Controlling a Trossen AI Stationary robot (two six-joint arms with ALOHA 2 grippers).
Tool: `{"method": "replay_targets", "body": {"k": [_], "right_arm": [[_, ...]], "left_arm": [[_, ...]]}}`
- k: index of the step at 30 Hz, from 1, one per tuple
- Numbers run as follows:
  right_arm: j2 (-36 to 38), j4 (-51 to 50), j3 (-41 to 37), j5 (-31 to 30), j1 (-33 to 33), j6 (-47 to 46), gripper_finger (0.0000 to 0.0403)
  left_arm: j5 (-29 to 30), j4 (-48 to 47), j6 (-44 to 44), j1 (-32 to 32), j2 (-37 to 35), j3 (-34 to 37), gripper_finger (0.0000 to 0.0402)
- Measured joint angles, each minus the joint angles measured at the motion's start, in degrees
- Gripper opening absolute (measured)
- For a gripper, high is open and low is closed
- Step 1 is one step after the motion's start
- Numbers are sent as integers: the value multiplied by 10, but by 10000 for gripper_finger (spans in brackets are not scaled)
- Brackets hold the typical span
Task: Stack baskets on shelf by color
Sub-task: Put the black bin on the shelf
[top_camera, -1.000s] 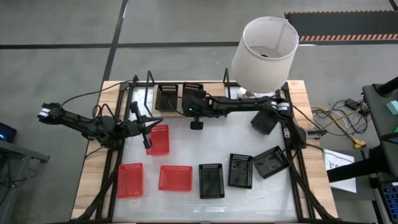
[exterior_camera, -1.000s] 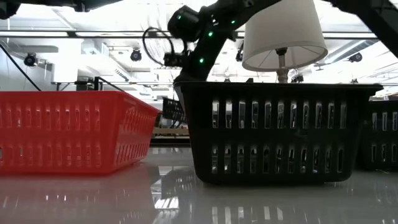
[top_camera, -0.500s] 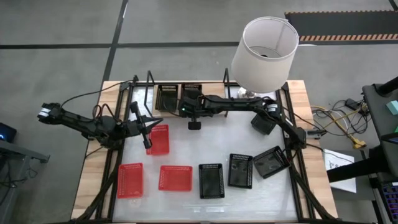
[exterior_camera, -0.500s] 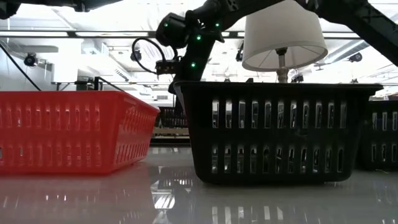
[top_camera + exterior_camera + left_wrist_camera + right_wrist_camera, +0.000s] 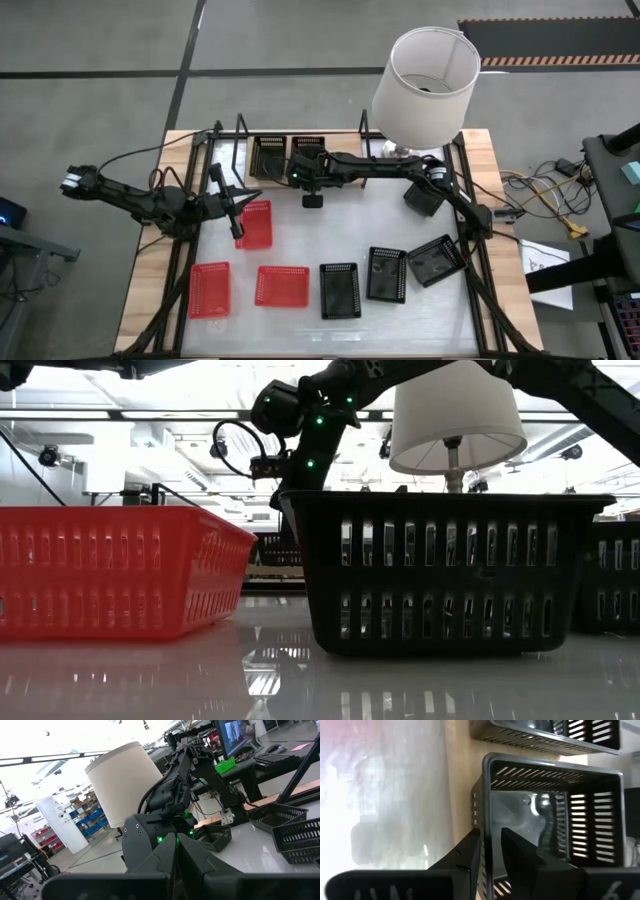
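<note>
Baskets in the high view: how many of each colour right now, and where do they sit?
Red baskets: 3, on the tabletop
Black baskets on the tabletop: 4
Black baskets on the shelf: 2
Total: 9

table (image 5: 330, 240): red and black baskets, lamp | shelf (image 5: 285, 147): two black baskets

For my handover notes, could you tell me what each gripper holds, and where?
Nothing: the right gripper stands open astride a wall of the black basket; the left gripper is shut, empty.
</note>
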State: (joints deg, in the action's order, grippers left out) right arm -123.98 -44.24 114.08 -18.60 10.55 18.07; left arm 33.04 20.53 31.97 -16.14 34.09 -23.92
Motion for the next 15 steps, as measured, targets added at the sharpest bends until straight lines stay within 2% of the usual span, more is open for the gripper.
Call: {"method": "replay_targets", "body": {"k": [3, 15], "right_arm": [[0, 0, 0, -26, 0, 7, 79], [1, 2, 0, -20, 1, 10, 82]], "left_arm": [[0, 0, 0, 0, 0, 0, 0], [0, 0, 0, 0, 0, 0, 0]]}}
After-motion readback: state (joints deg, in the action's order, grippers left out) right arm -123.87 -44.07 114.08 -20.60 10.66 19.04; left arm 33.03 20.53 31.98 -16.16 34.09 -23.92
